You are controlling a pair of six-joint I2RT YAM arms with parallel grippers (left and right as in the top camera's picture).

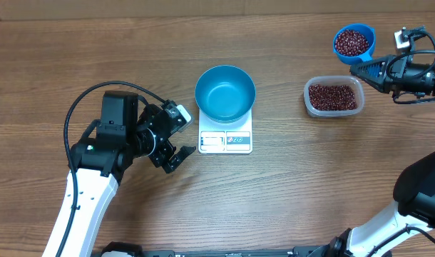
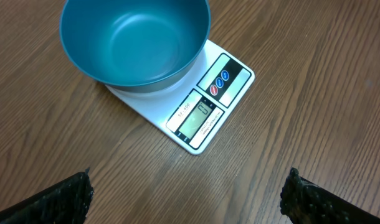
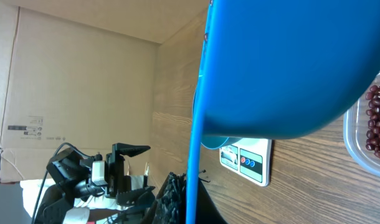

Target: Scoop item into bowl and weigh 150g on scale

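The empty teal bowl (image 1: 225, 93) (image 2: 135, 40) sits on the white scale (image 1: 225, 140) (image 2: 202, 112), display toward the table's front. My left gripper (image 1: 182, 135) (image 2: 187, 202) hovers open just left of the scale, nothing between its fingertips (image 2: 65, 199). At the far right my right gripper (image 1: 361, 70) (image 3: 193, 186) is shut on the handle (image 3: 195, 155) of a small blue scoop (image 1: 354, 43) (image 3: 289, 62), held level above the table. The scoop is filled with dark red beans (image 1: 352, 41). In the right wrist view the scoop hides most of the bowl.
A clear plastic tub (image 1: 357, 95) (image 3: 358, 146) holding more beans (image 1: 333, 96) stands right of the scale, just in front of the raised scoop. Cardboard walls line the table's far edge. The left arm's cable (image 1: 89, 96) loops over the left side.
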